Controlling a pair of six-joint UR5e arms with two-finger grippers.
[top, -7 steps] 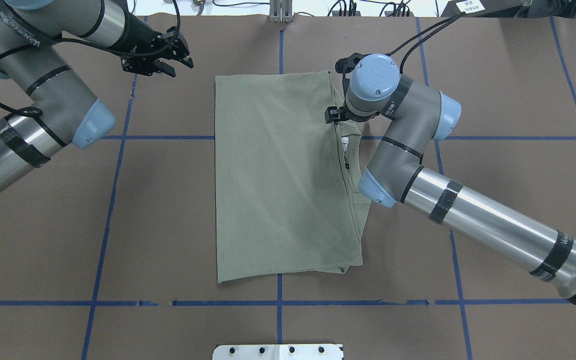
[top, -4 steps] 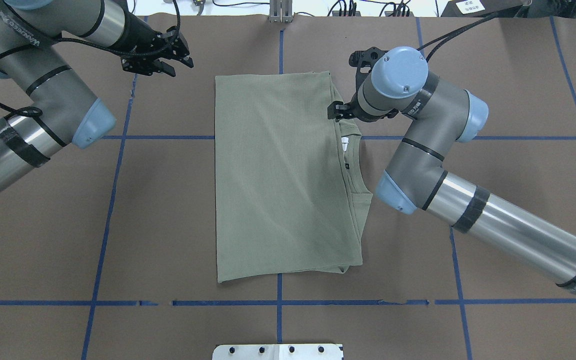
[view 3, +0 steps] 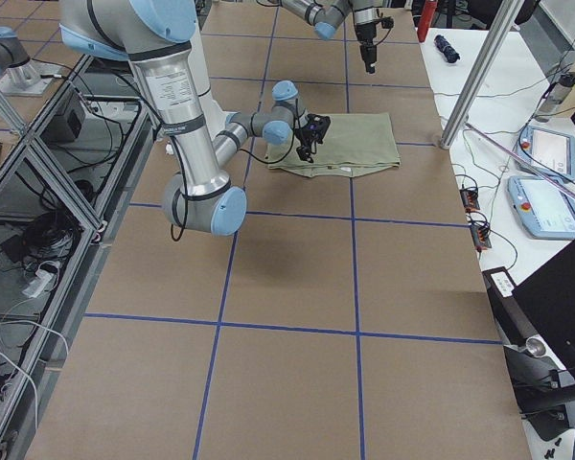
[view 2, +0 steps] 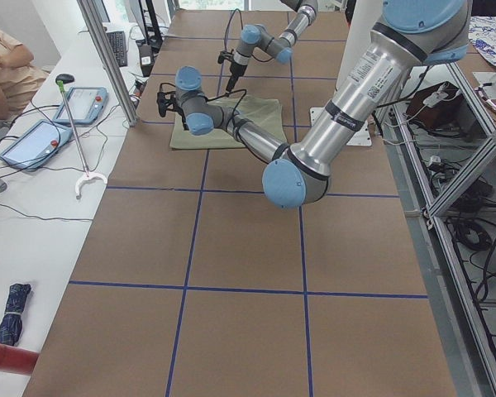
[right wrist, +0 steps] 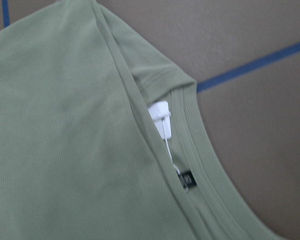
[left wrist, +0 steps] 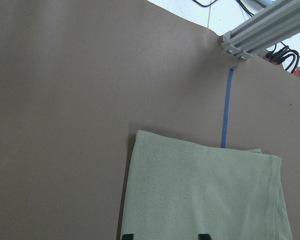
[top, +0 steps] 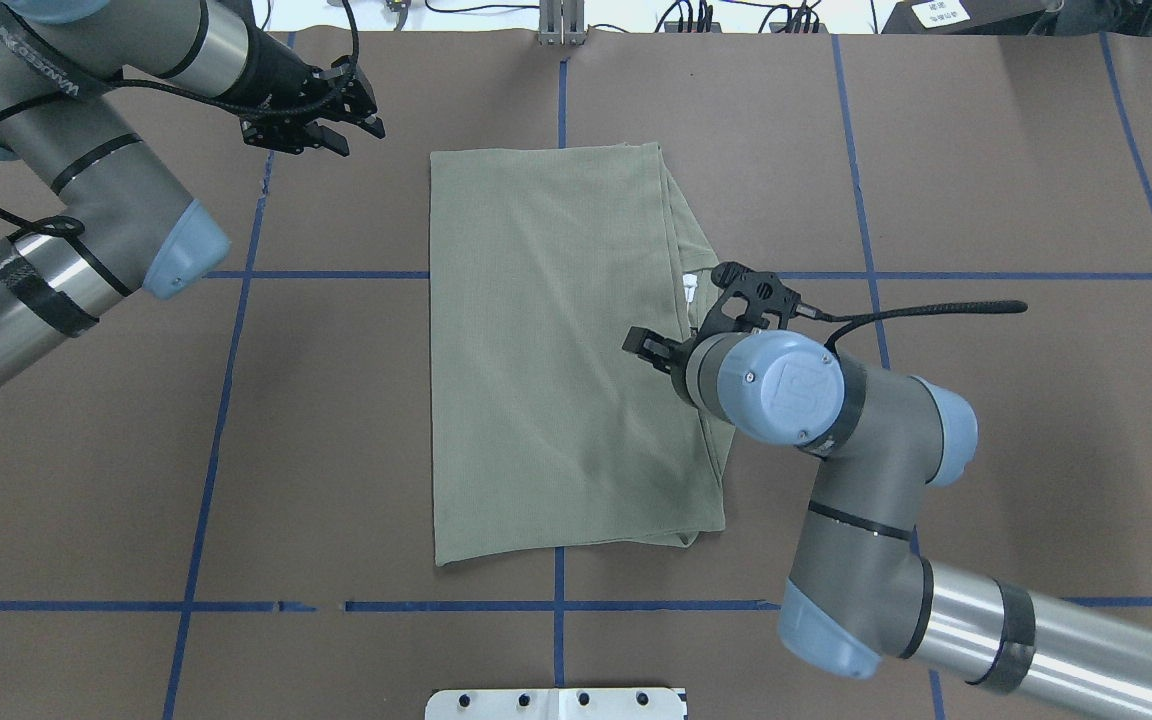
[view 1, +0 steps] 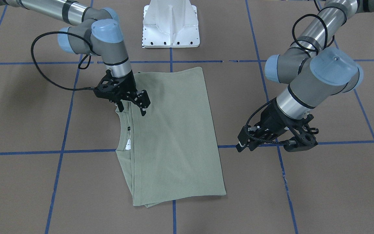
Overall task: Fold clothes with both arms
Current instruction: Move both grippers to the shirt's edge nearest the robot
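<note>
Shirt (top: 556,350) lies mid-table (top: 336,450), folded to a rectangle, collar (right wrist: 200,145) and hang tag (right wrist: 160,114) peeking out; my right gripper (view 1: 132,109) hovers spread over that edge, empty; left gripper (view 1: 269,143) spread, waiting aside; one more fold likely remains.

A robotics lab — two robot arms (top: 86,200) reach over a wide brown-covered table (top: 336,450) gridded with blue tape (top: 436,606). Around it stand aluminium frames (view 2: 109,62), a white bench (view 2: 33,248) with control tablets (view 2: 84,105), and loose cables (view 2: 467,236).
</note>
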